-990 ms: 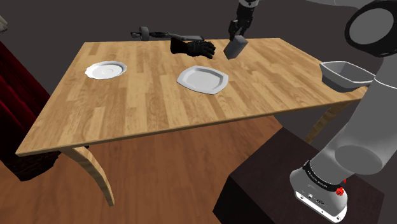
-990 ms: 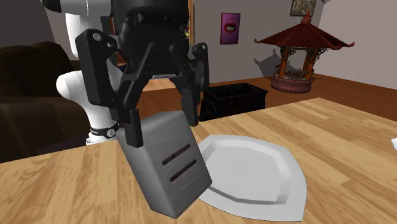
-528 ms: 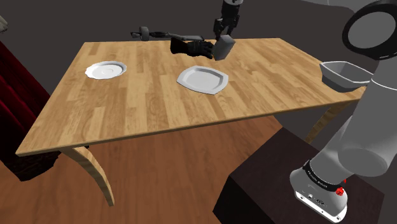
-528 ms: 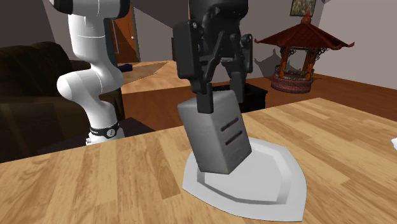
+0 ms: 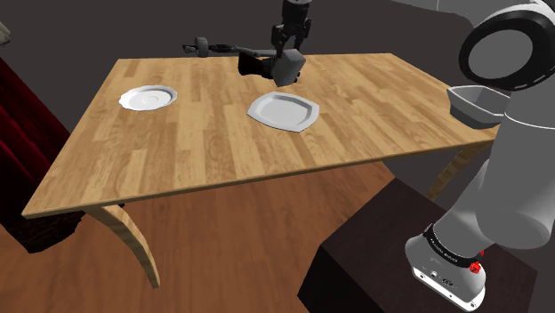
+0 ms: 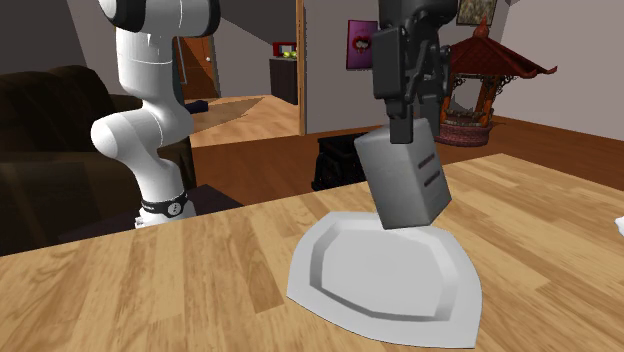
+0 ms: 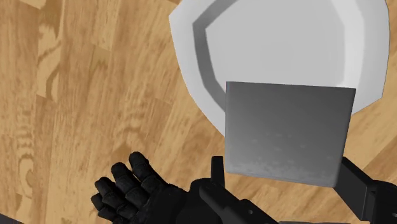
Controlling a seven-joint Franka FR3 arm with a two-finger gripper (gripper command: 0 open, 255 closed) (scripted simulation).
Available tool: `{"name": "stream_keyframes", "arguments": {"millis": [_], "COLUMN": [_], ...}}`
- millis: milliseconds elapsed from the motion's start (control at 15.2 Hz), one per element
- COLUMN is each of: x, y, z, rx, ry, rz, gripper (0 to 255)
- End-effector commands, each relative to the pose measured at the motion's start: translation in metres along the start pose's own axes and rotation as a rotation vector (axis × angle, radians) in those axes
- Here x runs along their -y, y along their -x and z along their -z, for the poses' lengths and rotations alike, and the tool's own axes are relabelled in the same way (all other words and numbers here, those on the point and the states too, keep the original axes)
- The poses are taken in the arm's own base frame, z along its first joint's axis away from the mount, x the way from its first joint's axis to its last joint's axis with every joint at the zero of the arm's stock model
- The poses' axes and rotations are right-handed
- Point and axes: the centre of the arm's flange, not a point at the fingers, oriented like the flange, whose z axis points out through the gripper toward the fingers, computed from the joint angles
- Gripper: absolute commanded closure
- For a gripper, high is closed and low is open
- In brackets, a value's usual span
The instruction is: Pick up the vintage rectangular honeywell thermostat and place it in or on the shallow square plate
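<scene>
My gripper (image 5: 287,52) is shut on the thermostat (image 5: 286,67), a plain grey rectangular box with two dark slots on one face. It hangs tilted in the air, clasped near its top between the black fingers (image 6: 404,128). The shallow square plate (image 5: 283,110) lies white on the wooden table. In the second exterior view the thermostat (image 6: 405,182) hovers over the far side of the plate (image 6: 380,285). Along the gripper (image 7: 286,179), the thermostat (image 7: 289,130) overlaps the rim of the plate (image 7: 286,38).
A black glove (image 5: 254,64) lies on the table just beyond the thermostat, close to the gripper (image 7: 133,191). A round white plate (image 5: 148,97) sits toward the shoulder view's left. A grey bin (image 5: 480,103) stands at the table's right end. A dark tool (image 5: 206,44) lies at the far edge.
The gripper has carried the thermostat toward the shoulder view's left, from beside the plate to above its far side. The grip stayed shut.
</scene>
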Motion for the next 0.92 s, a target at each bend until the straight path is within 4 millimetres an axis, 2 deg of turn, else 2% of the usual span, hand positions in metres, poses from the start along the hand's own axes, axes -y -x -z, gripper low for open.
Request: {"name": "stream_keyframes", "arguments": {"millis": [0,858], "x": [0.011,0.018], "y": [-0.001,0.013], "z": [-0.002,-0.068], "rx": [-0.001,-0.001], "ry": [0.000,0.000], "rz": [-0.001,-0.001], "gripper": [255,255]}}
